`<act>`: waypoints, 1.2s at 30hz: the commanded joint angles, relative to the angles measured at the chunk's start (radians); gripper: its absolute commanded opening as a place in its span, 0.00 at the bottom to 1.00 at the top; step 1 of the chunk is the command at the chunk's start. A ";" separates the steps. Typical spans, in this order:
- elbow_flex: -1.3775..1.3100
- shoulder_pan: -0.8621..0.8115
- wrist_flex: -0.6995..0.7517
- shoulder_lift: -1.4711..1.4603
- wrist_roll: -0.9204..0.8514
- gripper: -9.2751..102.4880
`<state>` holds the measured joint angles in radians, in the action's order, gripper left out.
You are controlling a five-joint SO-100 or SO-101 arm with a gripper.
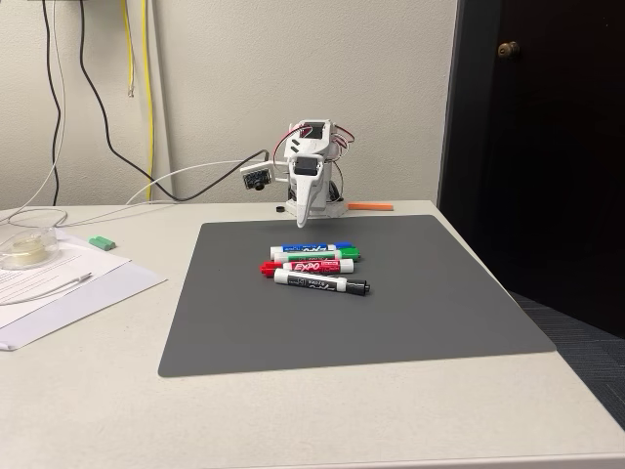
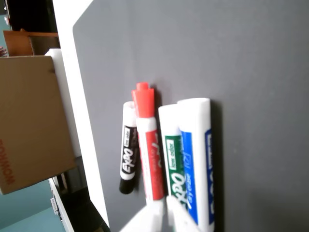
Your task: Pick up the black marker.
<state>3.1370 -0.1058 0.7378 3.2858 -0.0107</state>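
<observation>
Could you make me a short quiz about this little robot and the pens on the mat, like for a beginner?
1. True or false: the black marker lies at the edge of the marker row, on the side nearest the fixed camera.
2. Which marker lies right next to the black one? A) blue marker B) green marker C) red marker
3. Fill in: all four markers lie on a dark ___ mat.

Key: 1 true; 2 C; 3 grey.
In the fixed view the gripper hangs behind the row, touching no marker.
</observation>
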 commanded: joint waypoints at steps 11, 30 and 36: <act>-0.005 0.009 0.002 0.008 -0.008 0.08; -0.005 0.012 -0.003 0.008 -0.012 0.08; -0.012 0.048 -0.137 0.008 -0.067 0.08</act>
<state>3.1370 -0.0706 0.6535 3.2873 -0.0706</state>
